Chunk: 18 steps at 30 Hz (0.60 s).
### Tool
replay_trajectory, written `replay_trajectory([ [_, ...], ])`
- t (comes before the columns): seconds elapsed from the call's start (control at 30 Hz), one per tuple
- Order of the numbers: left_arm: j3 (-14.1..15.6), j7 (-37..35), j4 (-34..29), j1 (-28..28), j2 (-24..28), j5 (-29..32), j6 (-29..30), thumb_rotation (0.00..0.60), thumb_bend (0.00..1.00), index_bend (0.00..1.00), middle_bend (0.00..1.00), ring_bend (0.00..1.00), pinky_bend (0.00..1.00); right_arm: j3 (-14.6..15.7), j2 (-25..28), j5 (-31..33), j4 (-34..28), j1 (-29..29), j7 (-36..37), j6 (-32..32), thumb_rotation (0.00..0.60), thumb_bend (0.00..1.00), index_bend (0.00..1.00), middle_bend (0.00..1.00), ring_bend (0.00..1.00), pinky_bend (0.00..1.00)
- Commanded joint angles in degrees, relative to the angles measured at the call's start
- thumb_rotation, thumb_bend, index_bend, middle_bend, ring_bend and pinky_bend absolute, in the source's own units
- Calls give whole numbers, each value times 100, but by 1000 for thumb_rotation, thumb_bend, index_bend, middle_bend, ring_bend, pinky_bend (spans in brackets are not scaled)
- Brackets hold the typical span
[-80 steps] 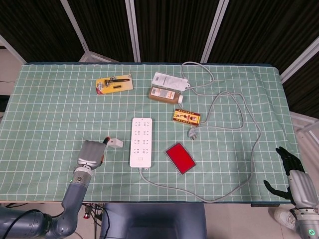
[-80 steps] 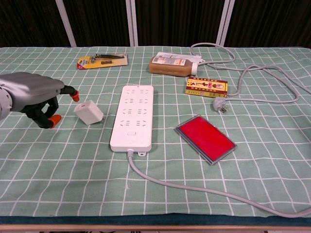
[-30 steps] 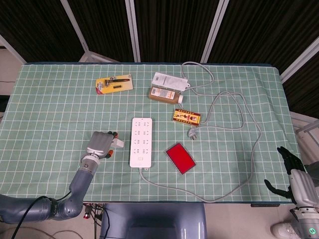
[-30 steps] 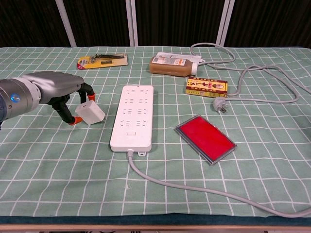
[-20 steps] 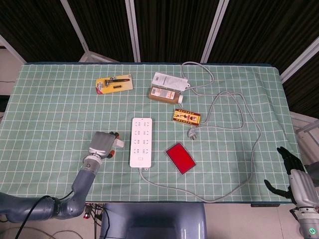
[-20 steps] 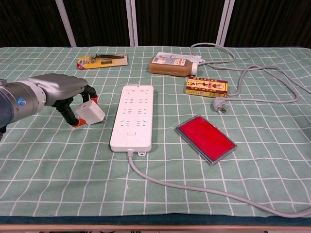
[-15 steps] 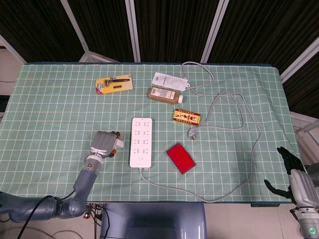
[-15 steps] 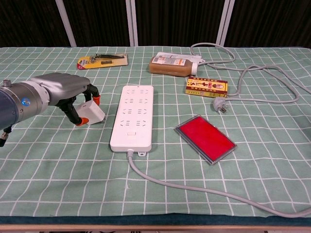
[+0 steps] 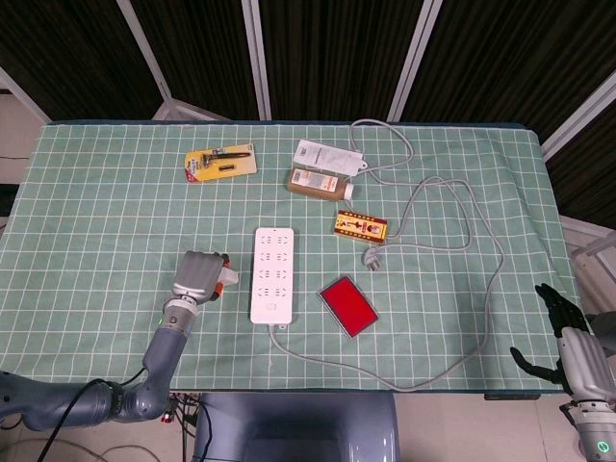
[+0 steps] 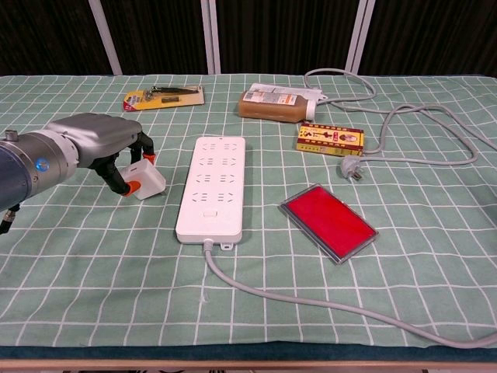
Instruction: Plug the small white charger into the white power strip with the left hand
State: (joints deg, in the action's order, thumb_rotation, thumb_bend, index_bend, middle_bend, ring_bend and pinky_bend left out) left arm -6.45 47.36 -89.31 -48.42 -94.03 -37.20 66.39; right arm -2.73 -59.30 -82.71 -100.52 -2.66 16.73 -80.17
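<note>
The small white charger [image 10: 149, 181] lies on the green checked cloth just left of the white power strip [image 10: 211, 186], which runs lengthwise with several socket rows. My left hand [image 10: 97, 144] arches over the charger from the left; its orange-tipped fingers [image 10: 133, 186] pinch it front and back while it still sits on the cloth. From the head view the left hand [image 9: 197, 277] covers most of the charger [image 9: 229, 276] beside the strip [image 9: 273, 274]. My right hand [image 9: 570, 339] hangs off the table's right front corner, fingers apart, holding nothing.
A red flat case [image 10: 328, 221] lies right of the strip. Behind are a yellow box [image 10: 330, 138], a brown bottle [image 10: 272, 106] and a yellow tool card [image 10: 164, 96]. The strip's grey cable [image 9: 486, 289] loops around the right side to a loose plug [image 10: 352, 169].
My left hand moved right from beside the charger to over it, and its fingers closed in around the charger. The right hand stayed still.
</note>
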Motion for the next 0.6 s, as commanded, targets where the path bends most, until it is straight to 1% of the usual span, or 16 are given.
replay_trajectory([
  [0.03, 25, -29, -22, 46, 15, -87, 55, 600, 567, 516, 539, 842, 916, -2, 1, -5, -3, 5, -2, -14, 600, 338, 0, 0, 0, 0],
  [0.23, -25, -1, -215, 66, 216, -249, 144, 600, 642, 561, 584, 853, 920, -3, -4, -8, -6, 8, -10, -20, 600, 338, 0, 0, 0, 0],
  [0.3, -97, 133, -343, 5, 370, -261, 179, 600, 658, 574, 600, 860, 923, -5, -4, -7, -3, 9, -6, -23, 600, 337, 0, 0, 0, 0],
  [0.43, -222, 407, -591, -121, 591, -79, 162, 600, 676, 596, 628, 874, 931, -9, -2, -5, 3, 10, 5, -24, 600, 338, 0, 0, 0, 0],
  [0.6, -494, 1050, -860, -482, 819, 487, 159, 600, 698, 613, 677, 889, 946, -8, 16, 29, -13, -1, 45, 27, 600, 338, 0, 0, 0, 0],
])
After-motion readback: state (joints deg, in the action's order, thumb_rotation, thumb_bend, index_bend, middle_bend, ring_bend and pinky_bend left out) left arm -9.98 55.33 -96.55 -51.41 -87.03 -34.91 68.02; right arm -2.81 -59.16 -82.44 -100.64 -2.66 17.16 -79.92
